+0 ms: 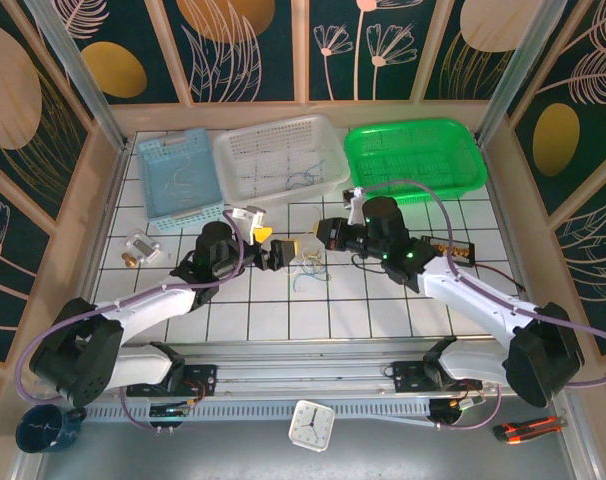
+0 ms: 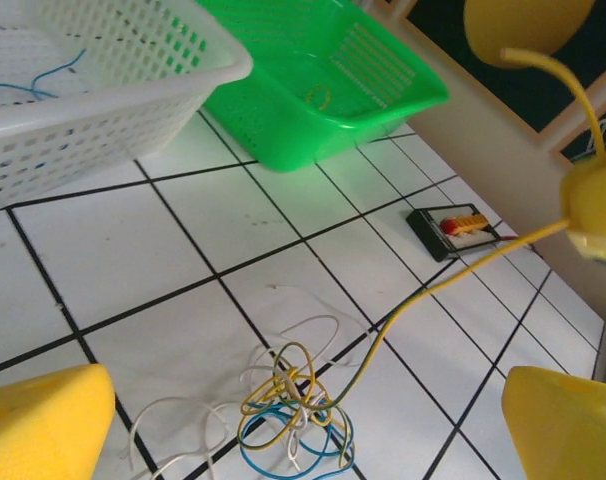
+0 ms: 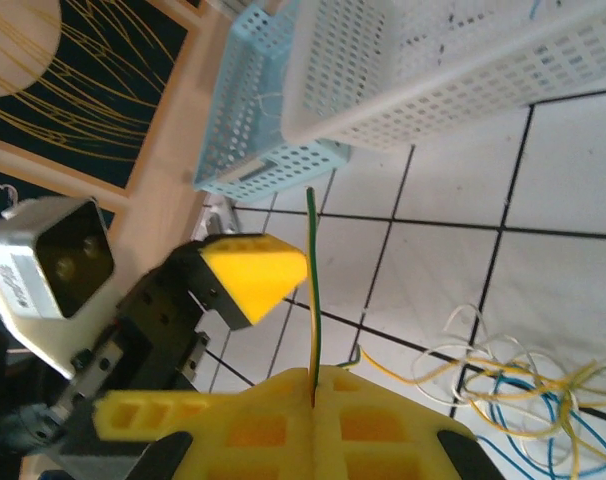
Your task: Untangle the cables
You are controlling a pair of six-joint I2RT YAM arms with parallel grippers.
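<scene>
At the far left of the tiled table (image 1: 243, 315) sits a blue basket (image 1: 180, 180), with a small metal part (image 1: 140, 248) lying nearer, just left of the left arm. The left gripper (image 1: 270, 247) is spread wide and holds nothing. Its own camera shows its two yellow fingertips (image 2: 43, 420) at the lower corners, and between them the cables (image 2: 293, 410), a curly clump of blue, white and yellow strands lying on a tile line near the middle of the table. From above that clump is only a small squiggle between the two grippers. Behind it is a white basket (image 1: 278, 155) with a blue strand (image 2: 43, 75) inside. The right gripper (image 3: 313, 420) is clamped on one yellow-green wire (image 2: 463, 268), which the left camera shows running taut up and to the right out of the clump. The right camera shows the same wire's free end poking straight up past the closed yellow fingers. Farther right stands a green basket (image 1: 413, 160), and a small black box with red and yellow parts (image 2: 458, 225) lies beside the right arm. A clock (image 1: 310, 425) rests at the near edge.
</scene>
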